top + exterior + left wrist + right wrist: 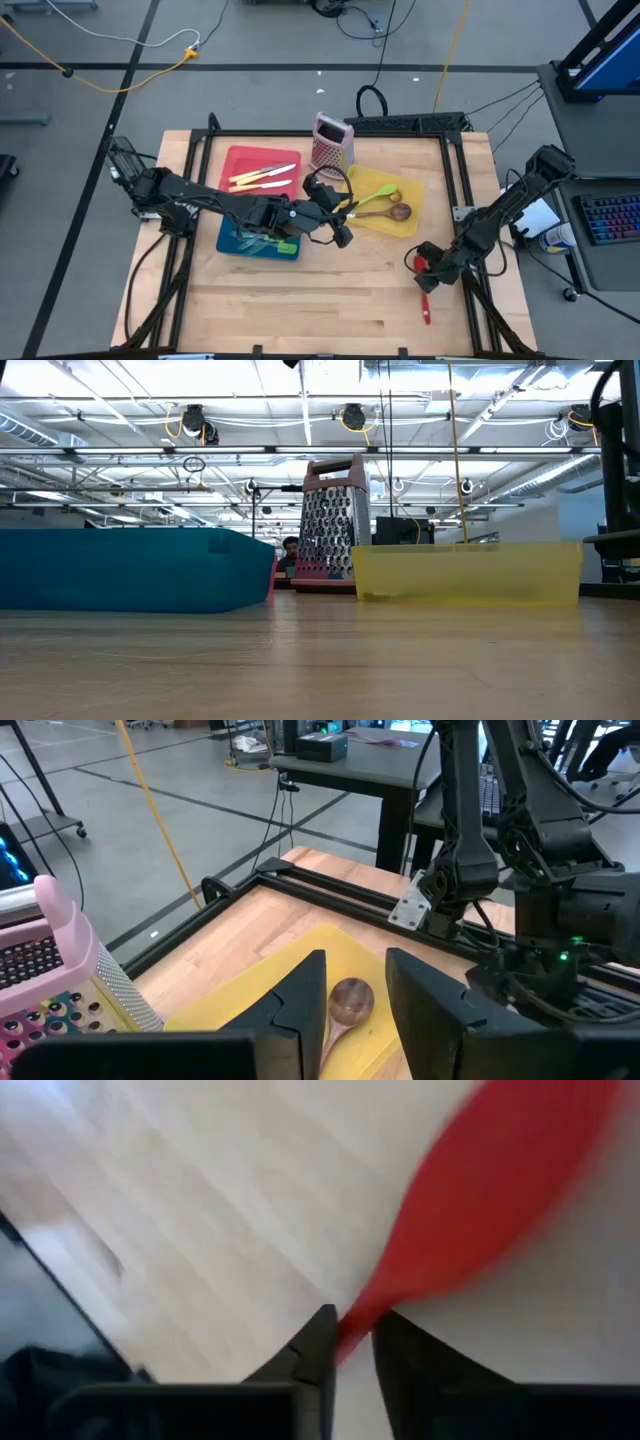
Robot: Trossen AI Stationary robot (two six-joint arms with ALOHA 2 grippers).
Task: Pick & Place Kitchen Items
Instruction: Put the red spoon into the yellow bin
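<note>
A red spoon [426,300] lies on the wooden table near its right edge. My right gripper [428,268] is down on it and shut on it, just behind the red bowl [490,1190]. My left gripper [343,228] hangs open above the left edge of the yellow tray [410,190], touching nothing. In that tray lie a wooden spoon [350,1000] and a green spoon [380,193]. Cream-handled knives [265,176] rest in the red tray [240,158]. Green utensils [268,243] lie in the blue tray [228,240]. My right gripper pinches the red spoon's narrow neck [360,1320], where the bowl meets the handle, between its two fingers [318,1342]. The fingers slant down from above and lie across the spoon. The handle's free end [427,316] lies on the table toward the near edge.
A pink box grater [330,140] stands upright behind the trays at the table's far side. A black frame rail [465,180] runs along the right and far edges. Bare wood [300,300] spreads across the near half of the table.
</note>
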